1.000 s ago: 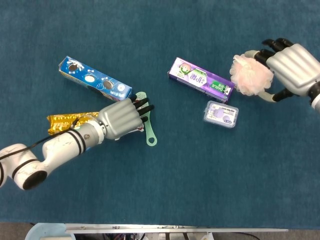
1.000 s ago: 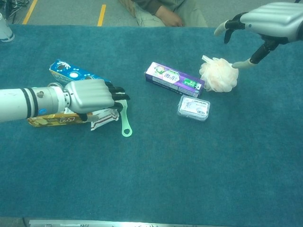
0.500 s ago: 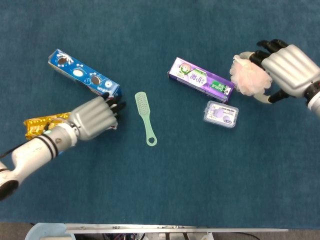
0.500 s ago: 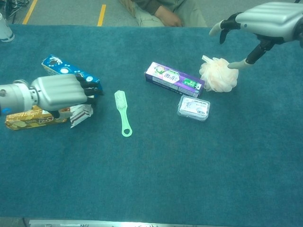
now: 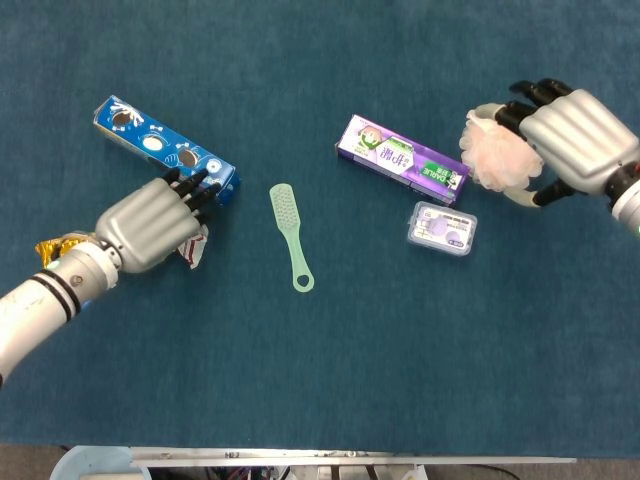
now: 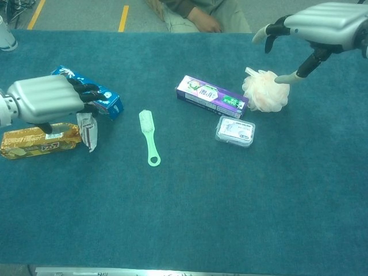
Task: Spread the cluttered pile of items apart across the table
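So the stuff sits on a teal cloth-covered table (image 5: pixel 330 380), fairly scattered. Over on the left, the left hand (image 5: pixel 150 222) hangs over a small white and red wrapper (image 6: pixel 88 130), fingers curled down with the dark tips right at the near end of the blue cookie box (image 5: pixel 165 156), which lies at a slant at the far left. Can't really tell if that hand is actually pinching the wrapper or just sitting on it; in the chest view the wrapper pokes out from under the hand and looks a bit lifted, but I wouldn't swear to it. Just near of the hand there's a gold foil snack pack (image 6: pixel 40 141), mostly hidden under the wrist from the head view. A bit right of that hand, apart from everything, a pale green brush (image 5: pixel 291 235) lies flat with its bristle end far and its ring end near. Middle right is the purple toothpaste box (image 5: pixel 401 159), angled, and just near of its right end sits a small clear plastic case (image 5: pixel 441 228) with a purple label, close to the box but not touching as far as I can see. At the toothpaste box's right end is the pink bath pouf (image 5: pixel 502 151), and the right hand (image 5: pixel 572 140) is over it with fingers spread fairly wide, thumb tip hovering above the pouf's right side in the chest view, not really clamped on it.
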Robot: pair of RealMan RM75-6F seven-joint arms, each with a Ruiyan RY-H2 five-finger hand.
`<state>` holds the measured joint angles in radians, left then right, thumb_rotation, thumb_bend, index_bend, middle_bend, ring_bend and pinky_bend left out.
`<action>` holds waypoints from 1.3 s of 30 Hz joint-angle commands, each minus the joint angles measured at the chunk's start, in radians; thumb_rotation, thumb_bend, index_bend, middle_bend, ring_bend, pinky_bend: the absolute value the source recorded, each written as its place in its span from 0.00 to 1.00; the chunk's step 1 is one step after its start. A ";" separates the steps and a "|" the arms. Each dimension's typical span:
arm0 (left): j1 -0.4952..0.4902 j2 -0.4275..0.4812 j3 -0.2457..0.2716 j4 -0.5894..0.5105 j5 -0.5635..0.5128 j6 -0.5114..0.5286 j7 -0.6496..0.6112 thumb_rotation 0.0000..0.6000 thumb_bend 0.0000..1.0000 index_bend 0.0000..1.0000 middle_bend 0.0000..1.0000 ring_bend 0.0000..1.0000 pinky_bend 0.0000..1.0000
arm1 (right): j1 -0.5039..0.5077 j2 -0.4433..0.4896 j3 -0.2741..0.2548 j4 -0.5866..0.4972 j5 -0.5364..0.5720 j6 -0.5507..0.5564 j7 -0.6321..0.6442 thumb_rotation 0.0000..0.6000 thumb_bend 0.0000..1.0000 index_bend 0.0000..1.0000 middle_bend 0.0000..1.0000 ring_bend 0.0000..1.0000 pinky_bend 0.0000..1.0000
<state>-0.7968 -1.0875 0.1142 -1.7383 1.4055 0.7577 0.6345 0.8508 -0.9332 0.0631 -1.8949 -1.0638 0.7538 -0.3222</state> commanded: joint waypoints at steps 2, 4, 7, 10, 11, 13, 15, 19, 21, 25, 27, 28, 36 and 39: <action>0.010 0.029 0.001 -0.018 -0.036 0.008 0.036 1.00 0.37 0.25 0.07 0.03 0.19 | -0.002 -0.001 0.002 0.002 -0.004 0.000 0.004 0.75 0.23 0.17 0.30 0.11 0.16; 0.016 0.044 -0.001 -0.031 -0.055 0.016 0.050 1.00 0.37 0.25 0.07 0.03 0.19 | -0.002 -0.002 0.001 0.004 -0.009 -0.003 0.005 0.75 0.23 0.17 0.30 0.11 0.16; 0.020 0.062 0.001 -0.046 -0.076 0.019 0.073 1.00 0.37 0.25 0.07 0.03 0.19 | 0.002 -0.006 -0.002 0.004 -0.020 -0.016 0.003 0.75 0.23 0.17 0.30 0.11 0.16; 0.022 0.077 0.004 -0.062 -0.096 0.019 0.092 1.00 0.37 0.25 0.07 0.03 0.19 | 0.011 -0.011 -0.003 -0.006 -0.037 -0.035 -0.001 0.75 0.23 0.17 0.30 0.11 0.16; 0.025 0.081 0.004 -0.067 -0.101 0.024 0.095 1.00 0.37 0.25 0.07 0.03 0.19 | 0.016 -0.011 -0.004 -0.011 -0.043 -0.043 -0.003 0.75 0.23 0.17 0.30 0.11 0.16; 0.032 0.093 0.002 -0.082 -0.110 0.039 0.096 1.00 0.37 0.25 0.07 0.03 0.19 | 0.026 -0.014 -0.003 -0.020 -0.056 -0.054 -0.012 0.76 0.23 0.17 0.30 0.11 0.16; 0.041 0.108 -0.002 -0.095 -0.110 0.059 0.094 1.00 0.37 0.25 0.07 0.03 0.19 | 0.039 -0.021 0.001 -0.029 -0.060 -0.067 -0.018 0.75 0.23 0.17 0.30 0.11 0.16; 0.059 0.136 -0.011 -0.118 -0.107 0.097 0.075 1.00 0.37 0.25 0.07 0.03 0.19 | 0.074 -0.051 0.004 -0.036 -0.066 -0.102 -0.040 0.76 0.24 0.17 0.30 0.11 0.16; 0.073 0.150 -0.017 -0.128 -0.106 0.125 0.061 1.00 0.37 0.25 0.07 0.03 0.19 | 0.097 -0.072 0.005 -0.040 -0.068 -0.122 -0.058 0.76 0.24 0.17 0.30 0.11 0.16; 0.120 0.154 -0.036 -0.129 -0.084 0.212 0.005 1.00 0.37 0.24 0.07 0.03 0.19 | 0.151 -0.108 -0.002 -0.041 -0.060 -0.178 -0.095 0.77 0.28 0.17 0.30 0.11 0.16; 0.147 0.151 -0.046 -0.122 -0.073 0.260 -0.027 1.00 0.37 0.24 0.07 0.04 0.19 | 0.178 -0.128 -0.007 -0.038 -0.048 -0.199 -0.116 0.77 0.33 0.17 0.30 0.11 0.16; 0.157 0.151 -0.051 -0.119 -0.070 0.278 -0.039 1.00 0.37 0.24 0.07 0.04 0.19 | 0.189 -0.138 -0.009 -0.036 -0.040 -0.205 -0.123 0.77 0.36 0.17 0.30 0.11 0.16; 0.216 0.167 -0.083 -0.130 -0.049 0.376 -0.095 1.00 0.37 0.24 0.07 0.04 0.19 | 0.278 -0.226 -0.028 -0.012 0.039 -0.211 -0.196 0.77 0.50 0.17 0.30 0.11 0.16; 0.237 0.167 -0.097 -0.142 -0.046 0.410 -0.119 1.00 0.37 0.24 0.07 0.04 0.19 | 0.315 -0.258 -0.036 0.003 0.078 -0.208 -0.221 0.77 0.57 0.17 0.30 0.11 0.16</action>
<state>-0.5692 -0.9219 0.0249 -1.8735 1.3566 1.1560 0.5263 1.1463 -1.1733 0.0336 -1.9026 -1.0057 0.5449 -0.5278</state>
